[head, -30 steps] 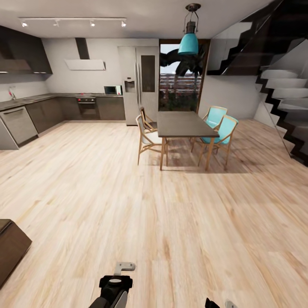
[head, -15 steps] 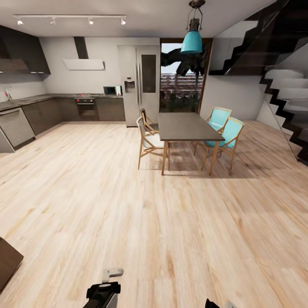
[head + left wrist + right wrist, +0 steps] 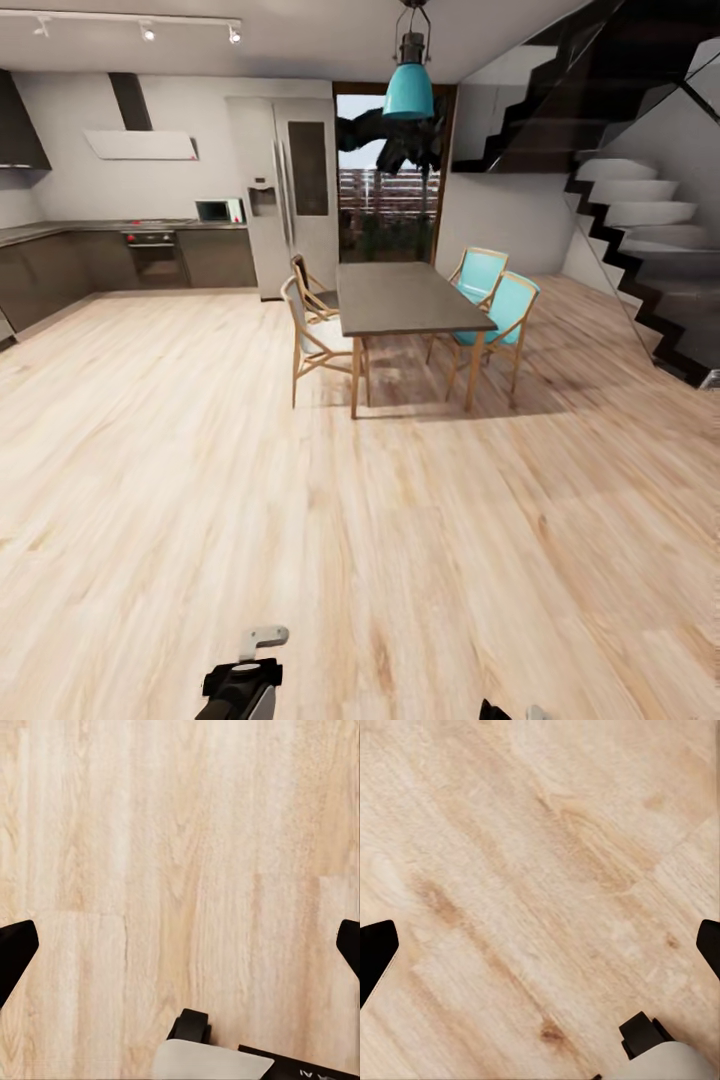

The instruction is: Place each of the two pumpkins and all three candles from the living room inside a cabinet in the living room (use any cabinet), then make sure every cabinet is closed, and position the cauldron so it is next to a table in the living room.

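Change since a second ago: the head camera has swung, so the whole scene sits further left in its picture; the dark-brown cabinet corner once at the lower left edge has left it, and the furniture itself has not moved.

Left gripper (image 3: pixel 180 945): fingertips (image 3: pixel 15 949) at opposite edges of the left wrist view, jaws spread wide, nothing between them but light wood plank floor (image 3: pixel 180 855). In the head view its black-and-white body (image 3: pixel 243 680) hangs low over the boards.

Right gripper (image 3: pixel 540 945): jaws likewise spread wide, only bare planks between the fingertips (image 3: pixel 376 949). A sliver of it shows at the head view's bottom edge (image 3: pixel 510 712).

Well ahead of both jaws:
- Dark grey rectangular dining table on pale wood legs (image 3: pixel 405 298).
- Two turquoise wood-framed chairs (image 3: pixel 500 310) on its far side from the left jaws; one pale and one dark chair on its near side.
- Turquoise pendant lamp (image 3: pixel 410 88) above it.
- Steel double-door fridge (image 3: pixel 285 190); dark kitchen units with oven (image 3: pixel 150 255), beyond the left jaws.
- White-tread staircase with black stringer (image 3: pixel 640 230), beyond the right jaws.

Task items: pumpkins, candles, cauldron and coffee table lie outside these pictures; their place cannot be told.
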Robot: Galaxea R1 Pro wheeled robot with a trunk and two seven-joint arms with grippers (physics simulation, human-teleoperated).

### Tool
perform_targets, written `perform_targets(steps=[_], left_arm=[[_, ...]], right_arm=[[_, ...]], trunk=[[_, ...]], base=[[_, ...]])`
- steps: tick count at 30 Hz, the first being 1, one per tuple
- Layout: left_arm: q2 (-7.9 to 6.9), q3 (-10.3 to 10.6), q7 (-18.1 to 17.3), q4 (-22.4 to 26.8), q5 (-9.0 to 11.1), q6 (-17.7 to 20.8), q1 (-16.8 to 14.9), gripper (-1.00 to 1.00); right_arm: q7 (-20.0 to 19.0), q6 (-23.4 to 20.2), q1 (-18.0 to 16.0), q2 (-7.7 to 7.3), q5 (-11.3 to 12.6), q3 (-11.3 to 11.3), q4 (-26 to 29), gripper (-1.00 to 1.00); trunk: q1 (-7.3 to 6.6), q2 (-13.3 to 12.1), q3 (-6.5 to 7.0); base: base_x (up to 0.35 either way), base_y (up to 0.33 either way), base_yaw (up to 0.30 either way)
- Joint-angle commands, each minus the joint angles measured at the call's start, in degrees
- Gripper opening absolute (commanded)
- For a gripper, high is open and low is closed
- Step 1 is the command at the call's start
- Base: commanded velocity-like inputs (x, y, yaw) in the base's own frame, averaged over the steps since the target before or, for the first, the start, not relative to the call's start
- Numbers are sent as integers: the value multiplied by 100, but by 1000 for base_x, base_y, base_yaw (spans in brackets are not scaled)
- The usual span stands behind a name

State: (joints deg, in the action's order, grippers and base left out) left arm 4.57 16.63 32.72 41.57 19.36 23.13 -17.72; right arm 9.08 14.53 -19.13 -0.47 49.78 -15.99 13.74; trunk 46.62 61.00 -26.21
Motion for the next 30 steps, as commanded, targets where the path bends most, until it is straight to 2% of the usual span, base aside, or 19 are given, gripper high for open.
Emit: perform_targets(steps=[1, 12, 22, 30], left_arm=[[-6, 25, 50, 9, 50, 18, -3, 100], [-1, 53, 44, 16, 59, 25, -3, 100], [-10, 53, 42, 18, 59, 25, -3, 100], [-10, 57, 42, 18, 60, 25, -3, 100]], right_arm=[[32, 15, -3, -1, 41, -47, 7, 100], [41, 15, -3, 15, 41, -72, 6, 100], [41, 15, -3, 33, 41, -92, 6, 100], [41, 15, -3, 38, 41, -97, 6, 100]], trunk=[[4, 4, -9], [4, 4, -42], [4, 4, -71], [4, 4, -94]], base=[[337, 0, -263], [263, 0, -268], [20, 23, -269], [29, 244, -269]])
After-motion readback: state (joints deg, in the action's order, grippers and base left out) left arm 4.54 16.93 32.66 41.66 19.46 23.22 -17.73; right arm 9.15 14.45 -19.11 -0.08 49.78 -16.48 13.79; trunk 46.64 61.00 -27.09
